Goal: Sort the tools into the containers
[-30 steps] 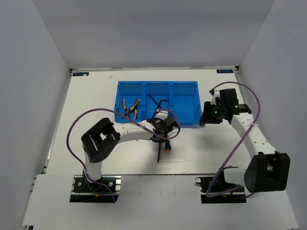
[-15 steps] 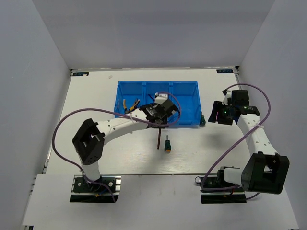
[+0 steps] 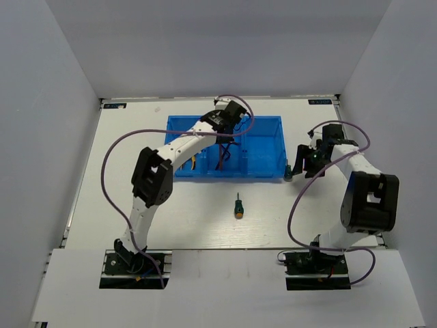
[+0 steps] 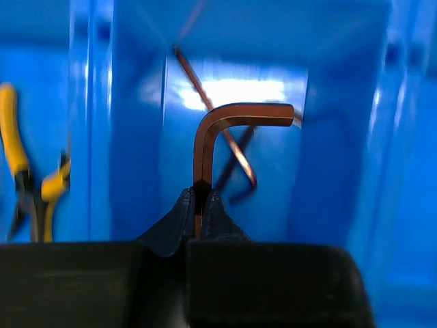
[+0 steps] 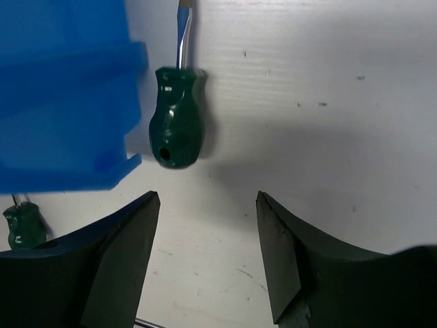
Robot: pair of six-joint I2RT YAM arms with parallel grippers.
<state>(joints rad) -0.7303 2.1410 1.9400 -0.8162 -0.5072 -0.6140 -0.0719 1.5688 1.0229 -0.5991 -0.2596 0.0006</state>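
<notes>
Hex key (image 4: 205, 147), an L-shaped dark one, is pinched by its long leg between the pressed-together fingers of the left tool (image 4: 198, 205), its short leg pointing to the right in the left wrist view. It hangs over the middle compartment of the blue bin (image 3: 266, 119), clear of the floor as far as the blur allows. Below it, other thin dark keys (image 4: 239, 154) lie crossed in that same compartment. The yellow-handled pliers (image 4: 12, 143) lie in the compartment to the left. Off to the right, the right tool (image 5: 208, 205) hovers over the worktop (image 3: 136, 205) with its fingers spread and nothing between them. Just ahead of it, a small dark green-handled driver (image 5: 176, 126) lies just beside the bin's right corner. A stubby green-and-orange screwdriver (image 3: 237, 206) lies alone on the worktop, in front of the bin and well apart from both tools.
</notes>
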